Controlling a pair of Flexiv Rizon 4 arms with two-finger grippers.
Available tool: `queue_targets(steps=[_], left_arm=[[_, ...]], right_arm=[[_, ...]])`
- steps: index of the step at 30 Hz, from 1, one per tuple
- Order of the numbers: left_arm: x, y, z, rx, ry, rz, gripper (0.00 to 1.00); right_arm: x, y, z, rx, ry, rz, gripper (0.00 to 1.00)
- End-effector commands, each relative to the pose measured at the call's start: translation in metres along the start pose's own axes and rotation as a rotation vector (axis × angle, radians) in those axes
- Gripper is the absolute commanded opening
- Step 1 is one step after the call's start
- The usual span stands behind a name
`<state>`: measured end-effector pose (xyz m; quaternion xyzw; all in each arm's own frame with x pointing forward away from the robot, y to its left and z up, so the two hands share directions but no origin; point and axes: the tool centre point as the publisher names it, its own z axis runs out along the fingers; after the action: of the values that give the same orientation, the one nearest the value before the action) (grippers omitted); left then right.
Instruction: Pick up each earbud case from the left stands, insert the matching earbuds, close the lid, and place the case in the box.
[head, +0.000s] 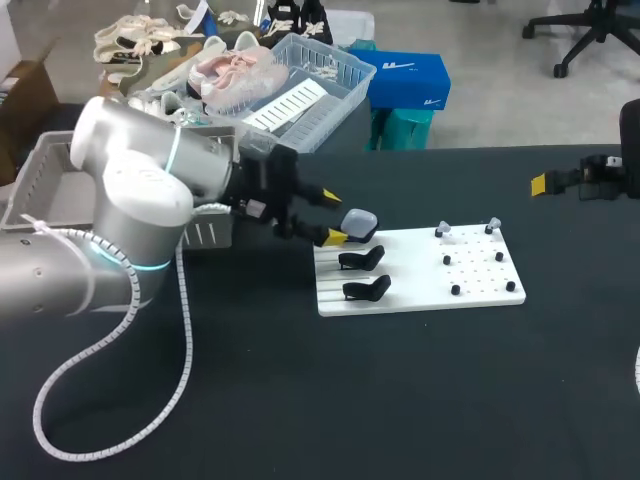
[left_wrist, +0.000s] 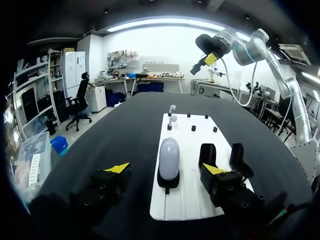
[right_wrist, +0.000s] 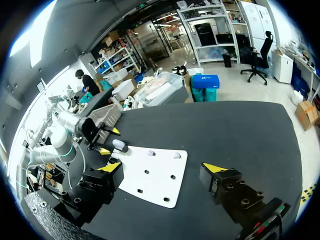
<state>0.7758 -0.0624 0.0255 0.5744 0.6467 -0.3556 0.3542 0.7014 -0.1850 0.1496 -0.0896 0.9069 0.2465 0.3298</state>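
Earbud case (head: 359, 222), pale grey, lid apparently down, seated on the rearmost stand at the left end of the white board (head: 420, 270), centre of frame. Left gripper (head: 333, 217) level with it, fingers spread to either side, no contact seen. Two black stands (head: 362, 259) nearer the camera, empty. Grey box (head: 45, 185) at upper left.

Left wrist view: case (left_wrist: 169, 159) between and slightly ahead of the parted fingers, clear of both. Earbuds (left_wrist: 170, 120) on pegs at the board's far end.

Right wrist view: right gripper (right_wrist: 163, 168) wide apart, holding nothing, short of the board.

Judged step: last pick-up, approach stage. Next move calls for advancing to bracket the case squarely, closing on both flanks, then lifting straight off the stand.
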Motion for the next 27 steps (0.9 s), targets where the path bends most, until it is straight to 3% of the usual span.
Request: queue_targets(steps=[1, 7, 14, 27], left_arm=[[-0.0005, -0.0024, 0.0025, -0.005, -0.007, -0.004, 0.94], [-0.001, -0.0055, 0.0052, -0.005, -0.012, -0.009, 0.92], [-0.0028, -0.0076, 0.0083, 0.003, -0.007, -0.001, 0.79], [-0.0026, -0.0072, 0.0077, -0.003, -0.001, -0.003, 0.79]], right_arm=[[0.0002, -0.0005, -0.0001, -0.001, 0.0, -0.001, 1.0], [0.0002, -0.0005, -0.0001, -0.001, 0.0, -0.001, 1.0], [0.0002, -0.0005, -0.0001, -0.001, 0.0, -0.001, 1.0], [0.0002, -0.0005, -0.0001, -0.001, 0.0, -0.001, 1.0]])
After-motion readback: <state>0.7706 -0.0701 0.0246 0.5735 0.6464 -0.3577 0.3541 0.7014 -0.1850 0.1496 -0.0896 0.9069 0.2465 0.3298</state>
